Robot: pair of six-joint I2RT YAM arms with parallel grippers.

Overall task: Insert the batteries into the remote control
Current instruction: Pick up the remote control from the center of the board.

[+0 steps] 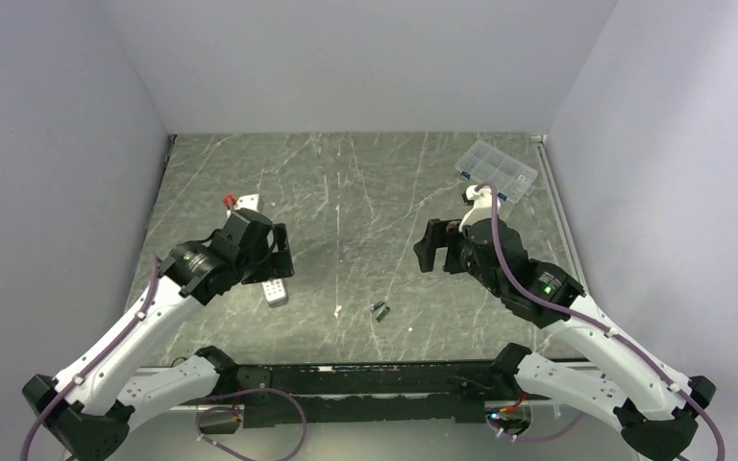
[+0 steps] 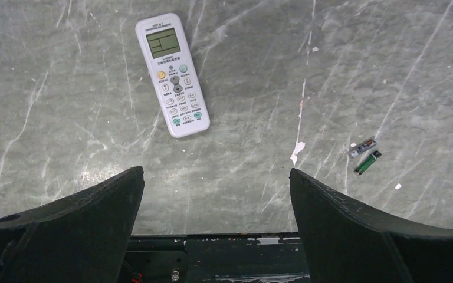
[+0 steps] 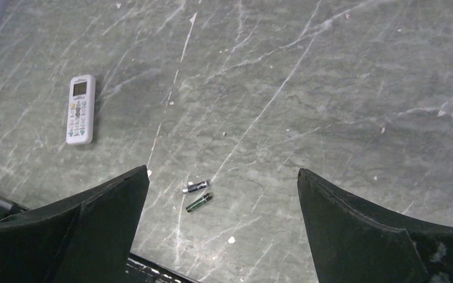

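Clear box (image 1: 497, 171): a shallow plastic case split into compartments, at the far right corner of the table (image 1: 365, 192), just beyond the right arm. Its contents are too small to make out, though the cells look bare.

Remote (image 2: 173, 75): a slim white bar with rounded corners, lying face up on the left side of the table. It has a pale green screen at its far end and rows of small buttons below. In the top view the left gripper (image 2: 215, 174) hovers over it and hides most of it. Nothing lies on it.

Batteries (image 3: 197, 195): two tiny cylinders lying side by side near the middle of the near edge, almost touching. One is glossy dark green; the other is darker with a silvery end. They lie well apart from the remote, to its right.

Sliver (image 2: 297, 152): a small white chip on the table between the remote and the batteries, nearer the batteries.

Red-and-white piece (image 1: 239, 203): part of the left arm's own wrist mount, partly hidden.

Right gripper (image 3: 222, 172): jaws spread wide, holding nothing, above bare table beyond the batteries. The left jaws are likewise wide apart and hold nothing.

Table surface: grey-green stone pattern with pale veins and white flecks, smooth with a dull sheen. The fingers are matt black wedges.
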